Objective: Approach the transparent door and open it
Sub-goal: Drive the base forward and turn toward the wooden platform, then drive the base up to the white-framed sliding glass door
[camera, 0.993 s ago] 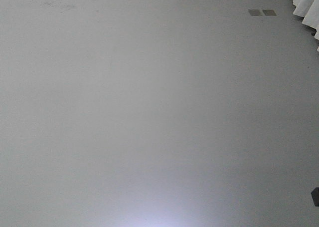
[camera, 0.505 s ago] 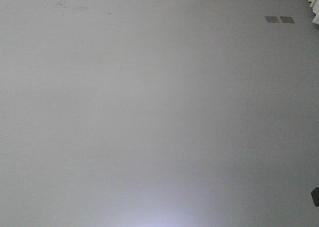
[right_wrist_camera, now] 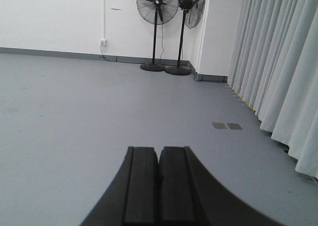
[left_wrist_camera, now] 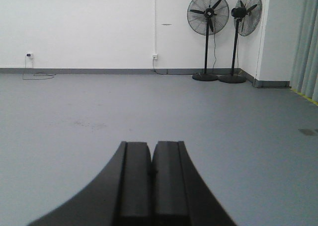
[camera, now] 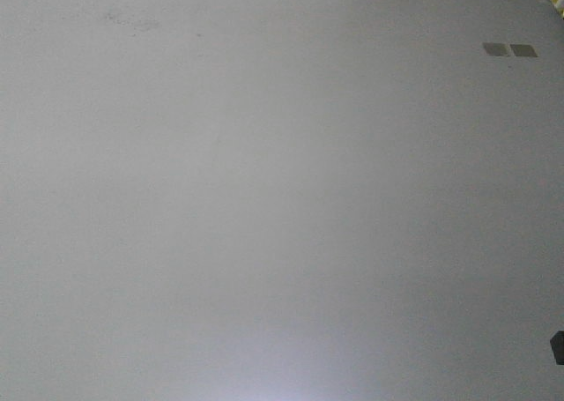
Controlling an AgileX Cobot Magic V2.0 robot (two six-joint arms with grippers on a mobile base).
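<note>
The transparent door is out of view in all three views. My left gripper (left_wrist_camera: 151, 145) is shut, its black pads pressed together with nothing between them, pointing over bare grey floor toward a white wall. My right gripper (right_wrist_camera: 159, 150) is likewise shut and holds nothing, aimed across the same floor. Neither gripper shows in the front view, which holds mostly grey floor (camera: 264, 207).
Two black pedestal fans (left_wrist_camera: 207, 32) (right_wrist_camera: 158, 22) stand in the far corner by the white wall. Pale grey curtains (right_wrist_camera: 283, 72) hang along the right side. Two dark floor plates (camera: 509, 49) (right_wrist_camera: 226, 126) lie near the curtains. Wall sockets (left_wrist_camera: 155, 56) with cables sit at the baseboard.
In the front view the two floor plates have slid down and to the right, and the curtain edge has nearly left the top right corner; the base is moving over the floor.
</note>
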